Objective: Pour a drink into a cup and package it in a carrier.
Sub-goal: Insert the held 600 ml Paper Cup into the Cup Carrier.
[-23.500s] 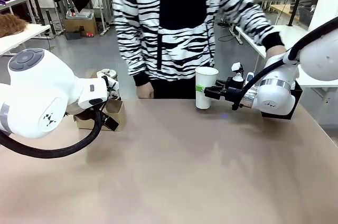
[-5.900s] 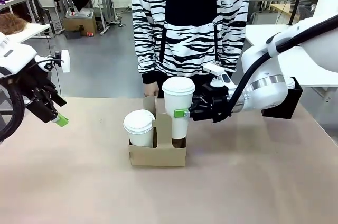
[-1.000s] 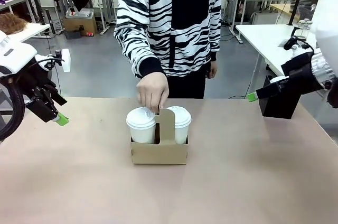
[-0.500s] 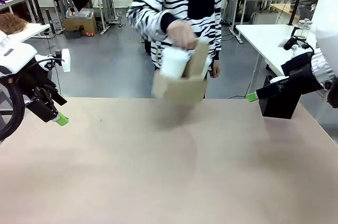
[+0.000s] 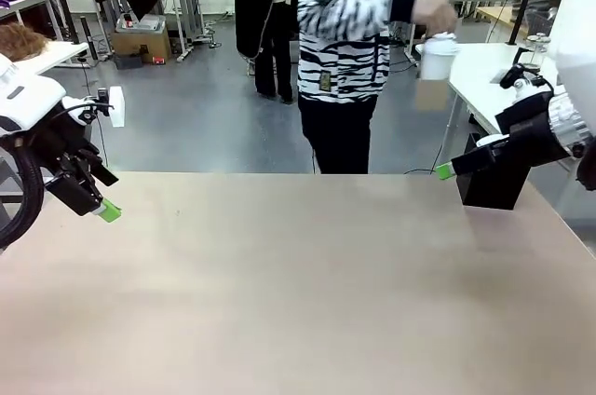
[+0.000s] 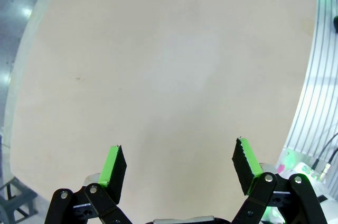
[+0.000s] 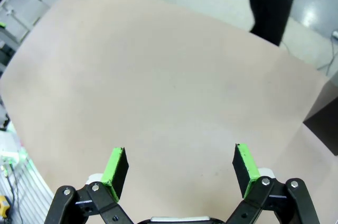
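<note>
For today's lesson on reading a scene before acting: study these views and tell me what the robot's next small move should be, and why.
Probably no new reach: both arms should hold where they are. The person's hand carries the carrier with a lidded cup away from the table. The left pincer and right pincer stand open, holding nothing, at the table's sides.

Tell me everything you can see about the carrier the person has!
The carrier is brown cardboard and looks blurry, so its slots and handle are hard to make out. It is off the table, up in the air past the far right side. The person's hand holds it from above. A white cup with a lid sticks up out of it. No gripper touches it.
</note>
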`<state>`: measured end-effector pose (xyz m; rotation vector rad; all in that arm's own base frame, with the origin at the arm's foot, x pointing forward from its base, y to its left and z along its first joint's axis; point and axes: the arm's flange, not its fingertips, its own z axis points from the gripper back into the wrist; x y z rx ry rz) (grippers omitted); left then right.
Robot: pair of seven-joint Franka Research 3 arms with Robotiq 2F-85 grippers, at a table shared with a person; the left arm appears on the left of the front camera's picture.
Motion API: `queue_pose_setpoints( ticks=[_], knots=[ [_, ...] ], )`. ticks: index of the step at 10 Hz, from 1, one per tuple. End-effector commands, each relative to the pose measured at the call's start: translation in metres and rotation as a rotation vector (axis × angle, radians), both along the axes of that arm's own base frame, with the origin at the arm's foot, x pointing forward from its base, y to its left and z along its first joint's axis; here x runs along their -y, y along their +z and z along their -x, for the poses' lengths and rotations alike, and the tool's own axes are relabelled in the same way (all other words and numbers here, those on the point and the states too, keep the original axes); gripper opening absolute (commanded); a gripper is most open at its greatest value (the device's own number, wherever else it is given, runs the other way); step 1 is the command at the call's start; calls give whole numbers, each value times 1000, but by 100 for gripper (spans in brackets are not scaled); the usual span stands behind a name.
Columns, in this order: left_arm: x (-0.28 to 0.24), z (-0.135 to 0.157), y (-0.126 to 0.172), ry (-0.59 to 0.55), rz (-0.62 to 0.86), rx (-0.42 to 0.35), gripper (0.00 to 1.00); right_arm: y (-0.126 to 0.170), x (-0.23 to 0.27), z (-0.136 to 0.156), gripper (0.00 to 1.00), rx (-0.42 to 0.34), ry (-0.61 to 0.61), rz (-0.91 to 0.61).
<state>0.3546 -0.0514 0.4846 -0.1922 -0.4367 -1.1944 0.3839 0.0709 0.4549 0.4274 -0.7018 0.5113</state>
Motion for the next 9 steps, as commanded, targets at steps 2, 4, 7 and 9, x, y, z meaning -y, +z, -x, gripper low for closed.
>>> queue_pose_setpoints(
  ticks=[2, 4, 7, 9],
  knots=[
    [-2, -1, -1, -16, 12, 11, 100, -3, 2, 0, 100, 22, 9, 2],
    [-2, -1, -1, -16, 12, 11, 100, -3, 2, 0, 100, 22, 9, 2],
    [-2, -1, -1, -16, 12, 11, 100, -3, 2, 0, 100, 22, 9, 2],
    [-2, -1, -1, -16, 12, 11, 100, -3, 2, 0, 100, 22, 9, 2]
  ],
)
